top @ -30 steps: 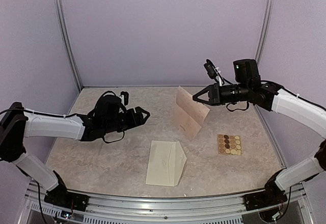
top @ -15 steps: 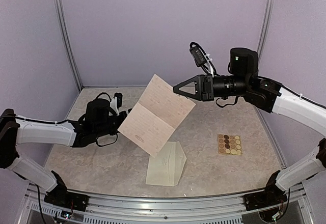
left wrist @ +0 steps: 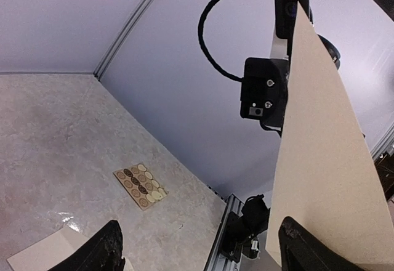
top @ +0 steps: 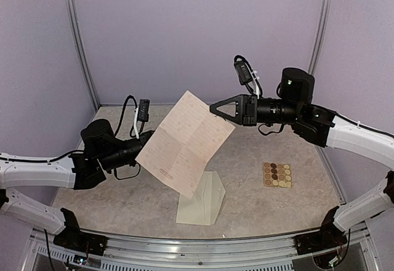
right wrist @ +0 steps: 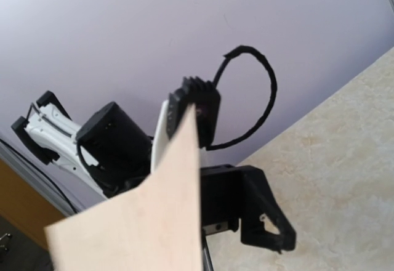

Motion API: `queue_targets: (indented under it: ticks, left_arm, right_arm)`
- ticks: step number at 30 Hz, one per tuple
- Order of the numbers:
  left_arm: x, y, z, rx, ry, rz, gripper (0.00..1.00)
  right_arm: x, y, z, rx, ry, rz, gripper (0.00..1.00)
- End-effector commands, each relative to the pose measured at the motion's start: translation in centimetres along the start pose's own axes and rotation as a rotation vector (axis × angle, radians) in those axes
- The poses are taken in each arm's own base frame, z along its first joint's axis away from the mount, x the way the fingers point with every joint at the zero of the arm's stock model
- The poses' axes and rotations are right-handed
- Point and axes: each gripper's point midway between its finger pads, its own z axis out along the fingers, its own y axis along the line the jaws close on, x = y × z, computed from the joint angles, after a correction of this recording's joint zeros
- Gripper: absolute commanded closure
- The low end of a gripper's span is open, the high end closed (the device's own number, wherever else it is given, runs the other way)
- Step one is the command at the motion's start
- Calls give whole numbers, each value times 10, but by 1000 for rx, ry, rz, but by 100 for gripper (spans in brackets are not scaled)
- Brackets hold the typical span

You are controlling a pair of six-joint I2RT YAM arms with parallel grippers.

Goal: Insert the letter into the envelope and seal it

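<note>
Black-tipped and reaching in from the right, the right gripper (top: 213, 106): pinching the letter (top: 184, 141) by its upper right edge. Probably pinching, to be fair, since the sheet is hiding those tips in the right wrist view, yet carrying the paper clear of the table (top: 111, 191) all the same.

Hanging unfolded and tilted, running its long axis down from that grip toward the near left, and showing a crease across the middle. Meeting the left gripper (top: 146, 139) at the lower left edge. Standing spread wide there, with the sheet lying along one of the fingers (left wrist: 294, 246) and not being clamped.

Resting just under the sheet's lowest corner, the envelope (top: 196, 204): lying on the table toward the front edge, pointing its long axis near to far and raising its pointed flap on the right side. Lying down and nearward of both grippers, somewhat closer to the left one. Sitting well apart to the right, the sticker sheet (top: 277, 174).

Differing little from half a second ago: bringing the low corner closer over the envelope and raising the left arm. Differing far more from a second ago: then dangling folded from the right gripper, with the left gripper well apart; now spanning both.
</note>
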Motion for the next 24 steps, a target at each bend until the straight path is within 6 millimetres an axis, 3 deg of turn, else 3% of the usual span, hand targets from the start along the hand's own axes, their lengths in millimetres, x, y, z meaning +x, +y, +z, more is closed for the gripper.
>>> queue_targets:
  ticks: [1,8,16,24]
  left_arm:
    - [-13,-28,0,99,-32,32,18]
    - [-9,-45,-4,154,-24,32,16]
    - [-3,-77,-5,265,-18,57,16]
    - [-1,-88,-9,292,-25,52,16]
  right_arm:
    - [-15,19,-9,-45,-80,-30,100]
    - [-23,24,-20,-29,-140,-38,100]
    - [-19,20,-18,-29,-133,-22,100]
    - [-20,22,-19,-31,-140,-21,100]
